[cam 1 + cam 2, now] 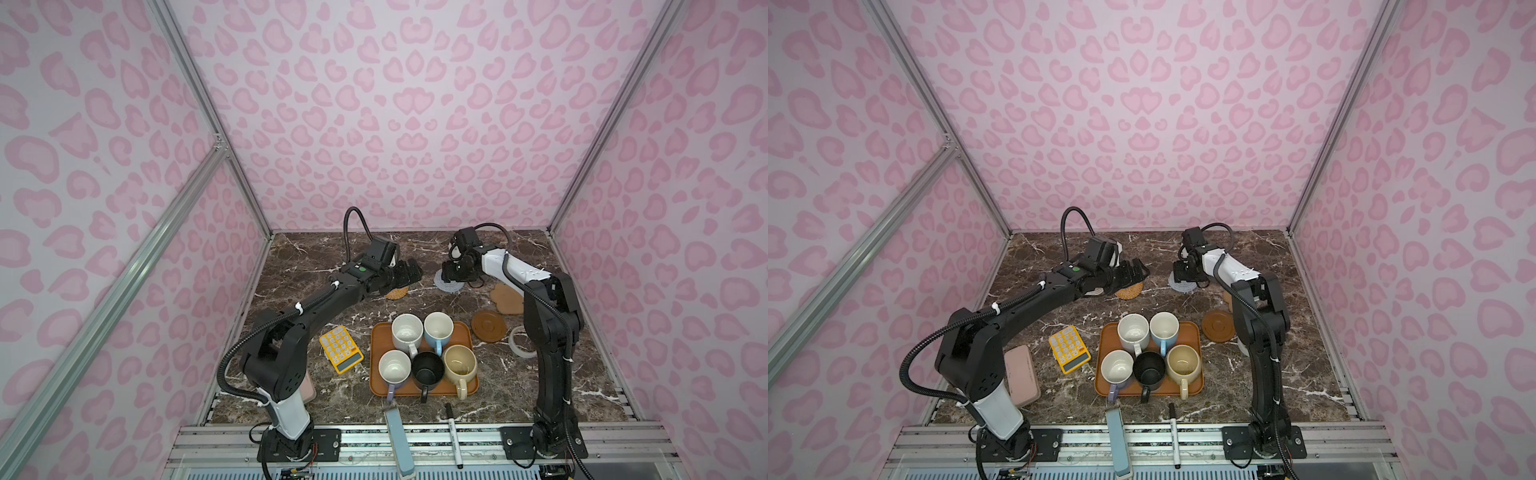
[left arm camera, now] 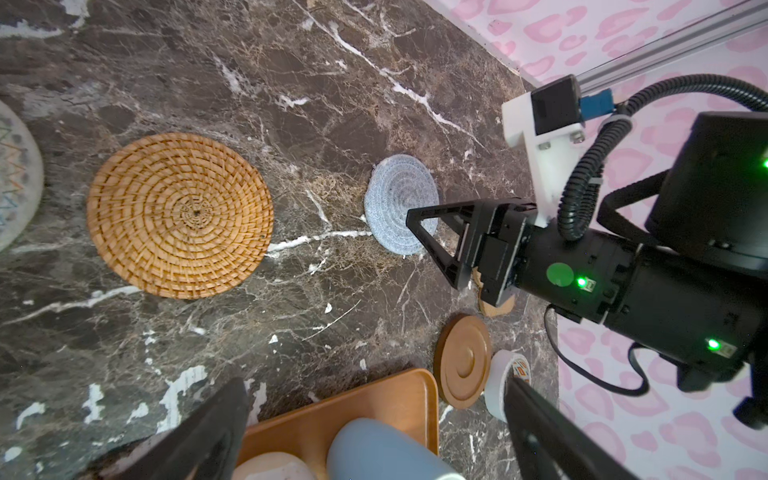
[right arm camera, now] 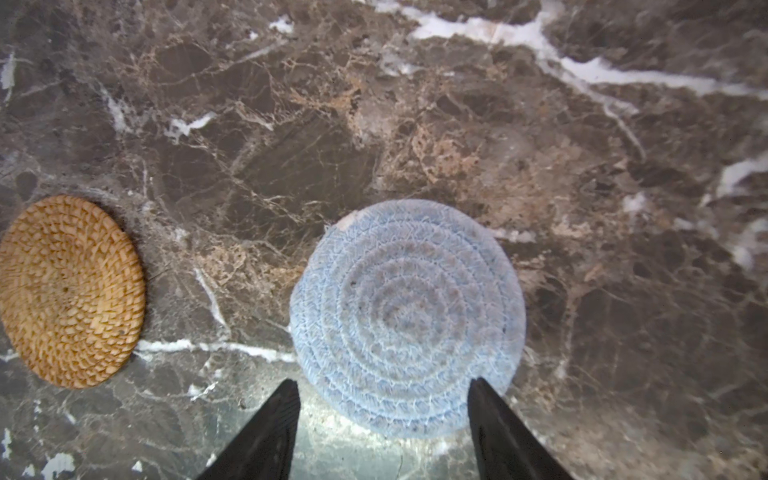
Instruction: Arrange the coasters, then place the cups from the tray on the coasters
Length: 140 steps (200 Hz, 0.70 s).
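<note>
- Jaws of the right gripper (image 3: 383,385) stand parted, grasping nothing; their black fingertips (image 3: 494,415) sit at either side of the near edge of the grey-blue woven round coaster (image 3: 407,316), which lies flat on the dark marble tabletop (image 3: 582,166).
- Jaws of the left gripper (image 1: 409,272) are spread wide and empty, poised over the far part of the table, high up and off to the side of the tan rattan round coaster (image 2: 180,214).
- That rattan coaster lies flat, apart from the grey-blue one, with bare marble between them.
- A beige woven round coaster (image 2: 12,174) with coloured stitching shows at the edge of the left wrist view, beside the rattan one.
- On the right side, the tan paw-shaped coaster (image 1: 505,299) and the brown rimmed disc coaster (image 1: 488,326) lie near each other, next to the right arm.
- The orange-brown rectangular tray (image 1: 376,345) sits near the front middle, with all five cups upright on it: speckled white mug (image 1: 407,330) and light blue mug (image 1: 438,328) behind, lavender mug (image 1: 394,365), black mug (image 1: 428,368) and squat cream-yellow mug (image 1: 459,365) in front.
- A yellow calculator (image 1: 340,349) lies left of the tray; a translucent tape ring (image 1: 519,340) lies right of the disc.
</note>
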{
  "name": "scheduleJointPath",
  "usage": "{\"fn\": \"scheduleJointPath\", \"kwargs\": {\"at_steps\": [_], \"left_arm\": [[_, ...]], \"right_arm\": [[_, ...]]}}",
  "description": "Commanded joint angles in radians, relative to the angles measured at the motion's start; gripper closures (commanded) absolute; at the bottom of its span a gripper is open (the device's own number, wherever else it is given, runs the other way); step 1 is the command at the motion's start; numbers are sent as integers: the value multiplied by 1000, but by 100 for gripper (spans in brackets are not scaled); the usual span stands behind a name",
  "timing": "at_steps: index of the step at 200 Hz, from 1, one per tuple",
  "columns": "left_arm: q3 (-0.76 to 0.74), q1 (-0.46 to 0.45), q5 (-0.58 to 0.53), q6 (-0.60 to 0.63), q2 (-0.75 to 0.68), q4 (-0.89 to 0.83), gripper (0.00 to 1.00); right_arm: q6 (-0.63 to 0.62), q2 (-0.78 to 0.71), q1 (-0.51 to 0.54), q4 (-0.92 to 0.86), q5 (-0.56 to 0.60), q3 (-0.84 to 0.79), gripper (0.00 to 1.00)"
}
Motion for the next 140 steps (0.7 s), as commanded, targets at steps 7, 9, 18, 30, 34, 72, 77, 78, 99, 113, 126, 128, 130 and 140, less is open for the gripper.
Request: {"fn": "scheduleJointPath", "kwargs": {"at_steps": [7,9,18,30,34,72,77,78,99,113,126,128,130,140], "left_arm": [[-1,-2,20,-9,5,30,2],[-2,-2,20,-9,4,30,2],[-4,-3,20,-8,3,30,2],[-8,-2,21,-7,0,30,2],[-11,-2,24,-10,-2,31,2],[-21,-6,11,-3,-16,21,2],[-21,-5,11,-2,-18,20,2],[-21,-6,11,-2,-18,20,2],[-50,-5,38,-9,-19,28,2],[-59,-5,41,-15,-26,35,2],[-67,-5,35,-17,-37,37,2],[-67,-6,34,-15,-37,36,2],[-66,-6,34,-15,-39,35,2],[-64,-5,31,-10,-44,26,2]], "right_arm": [[-12,48,1,-41,6,40,39],[-13,51,1,-41,5,42,39],[-14,61,0,-43,1,51,40],[-14,73,1,-50,2,64,42],[-14,77,2,-53,5,68,42],[-20,101,10,-75,18,83,42],[-21,105,11,-80,24,85,42],[-22,106,12,-82,25,86,42],[-32,128,24,-118,39,109,43],[-34,131,33,-127,41,102,43],[-34,127,43,-128,41,88,44],[-35,126,46,-130,42,87,44],[-35,126,47,-130,42,85,44],[-38,122,58,-134,48,79,44]]}}
